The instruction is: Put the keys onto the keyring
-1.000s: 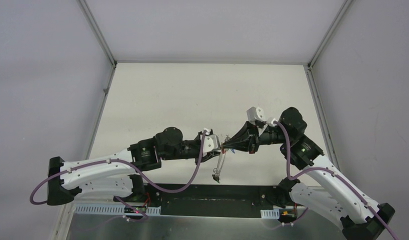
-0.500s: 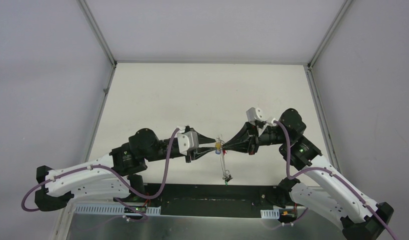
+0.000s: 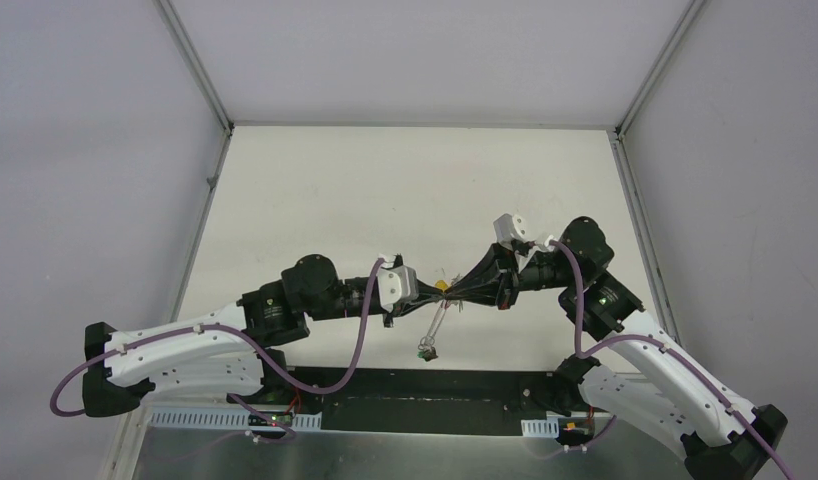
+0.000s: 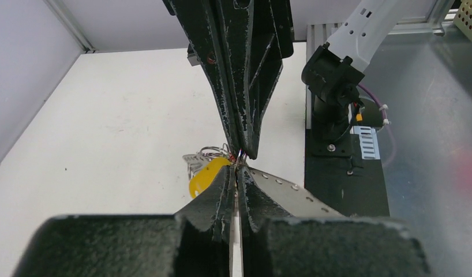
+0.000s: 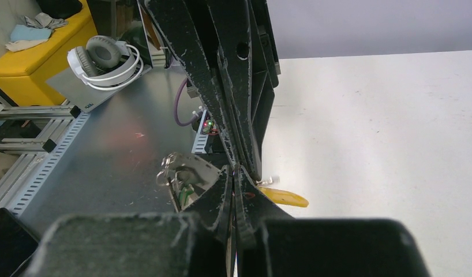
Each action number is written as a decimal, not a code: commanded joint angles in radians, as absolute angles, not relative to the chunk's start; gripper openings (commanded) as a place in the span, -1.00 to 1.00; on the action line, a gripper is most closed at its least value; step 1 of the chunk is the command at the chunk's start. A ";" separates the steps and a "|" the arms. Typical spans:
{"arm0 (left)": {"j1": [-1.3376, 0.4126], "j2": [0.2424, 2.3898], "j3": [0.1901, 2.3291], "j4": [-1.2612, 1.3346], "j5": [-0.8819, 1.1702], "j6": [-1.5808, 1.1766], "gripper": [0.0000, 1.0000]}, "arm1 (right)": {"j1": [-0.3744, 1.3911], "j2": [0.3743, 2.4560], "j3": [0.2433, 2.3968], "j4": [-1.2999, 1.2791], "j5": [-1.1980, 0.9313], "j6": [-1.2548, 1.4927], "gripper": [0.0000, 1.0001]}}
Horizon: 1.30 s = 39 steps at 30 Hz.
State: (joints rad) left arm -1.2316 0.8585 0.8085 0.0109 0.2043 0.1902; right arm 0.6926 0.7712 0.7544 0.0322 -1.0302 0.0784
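Two claws tip to tip above white table (image 3: 385,190), right gripper (image 3: 452,291) clenched on one keyring (image 3: 437,322) hanging between them, left gripper (image 3: 436,293) pinched nearly closed, its hold unclear, one yellow key (image 3: 442,287) at the junction, key cluster (image 3: 426,351) dangling uncounted, one headphones (image 5: 107,57) behind.

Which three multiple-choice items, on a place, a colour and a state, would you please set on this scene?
1. Where is the keyring?
A) in a drawer
B) hanging where the left gripper and right gripper meet
C) on a wall hook
2. What colour is the key tag beside the gripper tips?
A) blue
B) white
C) yellow
3. How do the right gripper's jaws stand?
A) shut
B) wide open
C) out of view

Answers:
1 B, it dangles from their meeting point.
2 C, both wrist views show yellow plastic.
3 A, they press together.
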 commanded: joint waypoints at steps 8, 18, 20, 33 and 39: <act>-1.241 0.815 0.805 0.074 0.174 0.120 -1.00 | 0.695 0.754 0.761 0.115 -1.019 0.085 -1.00; -1.241 0.863 0.986 -0.267 0.094 0.076 -1.00 | 0.695 0.752 0.798 0.023 -0.941 0.053 0.16; -1.241 0.893 1.047 -0.357 0.088 0.075 -1.00 | 0.695 0.766 0.816 0.005 -0.935 0.052 0.20; -1.241 1.131 1.460 -0.910 0.060 0.023 -1.00 | 0.730 0.844 0.785 0.172 -0.878 0.261 -0.26; -1.241 1.223 1.604 -1.070 0.027 0.002 -1.00 | 0.787 0.881 0.774 0.198 -0.805 0.269 -0.08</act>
State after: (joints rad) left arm -1.2316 1.1927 1.4937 -0.9577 0.0708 0.0330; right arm 0.7559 0.8635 0.7849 0.1162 -0.8673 0.2379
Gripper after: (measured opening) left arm 0.008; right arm 0.436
